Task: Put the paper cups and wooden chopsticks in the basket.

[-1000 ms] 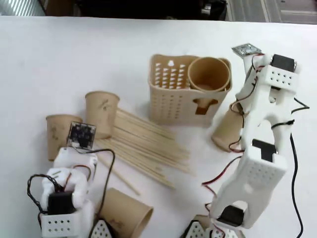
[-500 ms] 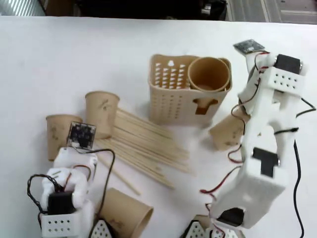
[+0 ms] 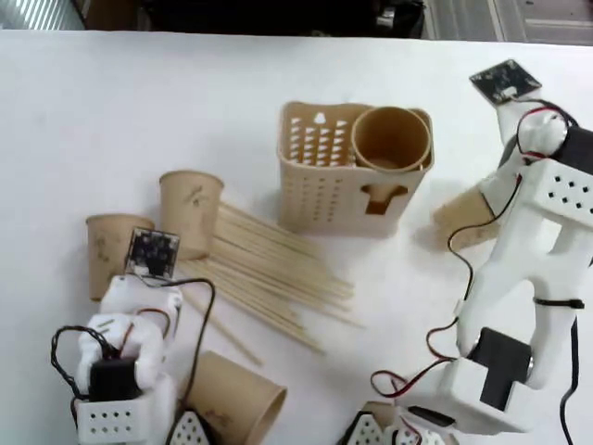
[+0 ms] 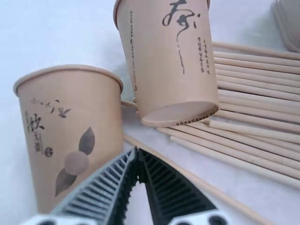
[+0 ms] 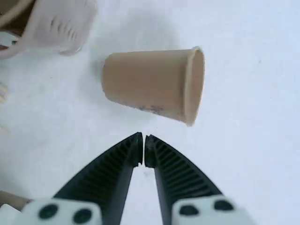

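The right claw point(image 5: 143, 150) is pinched closed beside a tipped cup point(image 5: 150, 86) on the counter point(image 5: 243, 164). The left claw point(image 4: 137, 161) is closed, facing two cups point(image 4: 70, 126) and chopsticks point(image 4: 253, 117). Overhead, the basket point(image 3: 320, 199) holds one cup point(image 3: 391, 137).

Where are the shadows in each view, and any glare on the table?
High view: the white table is very bright, no hard glare spot; faint soft shadows hug the basket. Left wrist view: the darkest shade sits between the leaf-printed paper cup and the paper cup beside it. Right wrist view: the lying paper cup throws a soft, diffuse shadow.
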Action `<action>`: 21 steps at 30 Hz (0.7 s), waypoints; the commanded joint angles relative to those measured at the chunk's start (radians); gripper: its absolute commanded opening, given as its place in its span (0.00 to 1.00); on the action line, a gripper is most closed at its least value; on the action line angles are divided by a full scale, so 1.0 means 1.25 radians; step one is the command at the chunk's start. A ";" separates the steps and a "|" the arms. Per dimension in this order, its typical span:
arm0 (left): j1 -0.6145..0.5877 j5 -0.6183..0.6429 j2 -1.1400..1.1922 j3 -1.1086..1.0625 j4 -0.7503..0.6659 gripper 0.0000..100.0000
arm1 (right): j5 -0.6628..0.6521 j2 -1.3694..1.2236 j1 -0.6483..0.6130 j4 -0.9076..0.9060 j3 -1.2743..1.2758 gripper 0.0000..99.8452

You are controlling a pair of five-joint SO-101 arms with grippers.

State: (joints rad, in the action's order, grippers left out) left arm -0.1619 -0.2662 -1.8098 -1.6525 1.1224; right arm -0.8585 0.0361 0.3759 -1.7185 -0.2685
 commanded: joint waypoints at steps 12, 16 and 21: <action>-0.004 -0.005 -0.010 0.011 -0.020 0.02 | -0.002 0.040 -0.050 -0.001 0.212 0.02; -0.004 -0.005 -0.010 0.011 -0.020 0.02 | -0.002 0.040 -0.057 -0.001 0.230 0.02; -0.004 -0.005 -0.010 0.011 -0.020 0.02 | -0.002 0.040 -0.057 -0.001 0.231 0.02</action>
State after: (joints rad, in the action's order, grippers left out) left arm -0.1619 -0.2662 -1.8098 -1.6525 1.1224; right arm -0.8585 0.0361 0.3191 -1.7169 0.0276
